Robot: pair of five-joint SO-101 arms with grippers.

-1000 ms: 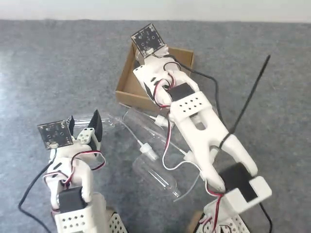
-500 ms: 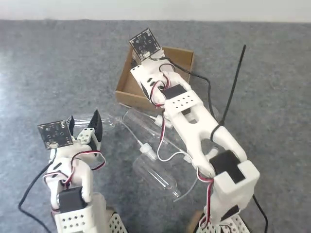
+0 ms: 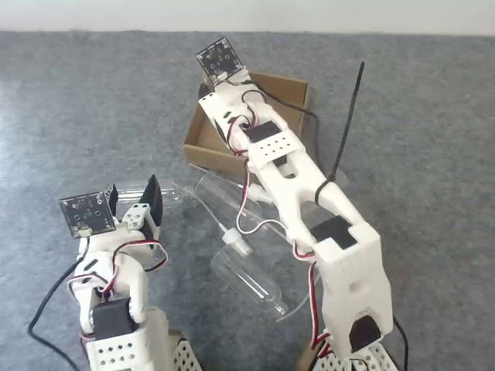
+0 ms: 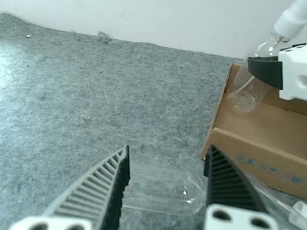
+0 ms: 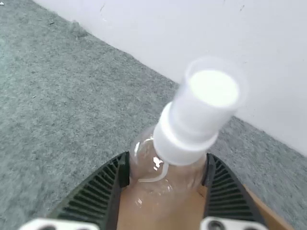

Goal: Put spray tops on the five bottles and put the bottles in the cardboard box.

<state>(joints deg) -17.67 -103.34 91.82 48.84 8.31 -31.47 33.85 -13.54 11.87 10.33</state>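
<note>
Holding the capped bottle (image 5: 194, 117) clamped in your right gripper (image 5: 165, 165), base-down and tilted over the cardboard box (image 3: 203, 151), you likely just lower and release; your left gripper (image 4: 168, 155), wide, straddles a second bottle (image 4: 160, 191) lying beside that box.

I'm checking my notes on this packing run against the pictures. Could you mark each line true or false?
1. The right gripper holds a bottle fitted with a white spray top. True.
2. The left gripper is clamped on a bottle. False: its jaws stand open above a second bottle lying on the carpet.
3. The cardboard box is tipped on its side. False: it sits upright, open at the top.
4. Between the arms, more bottles lie on the carpet. True.
</note>
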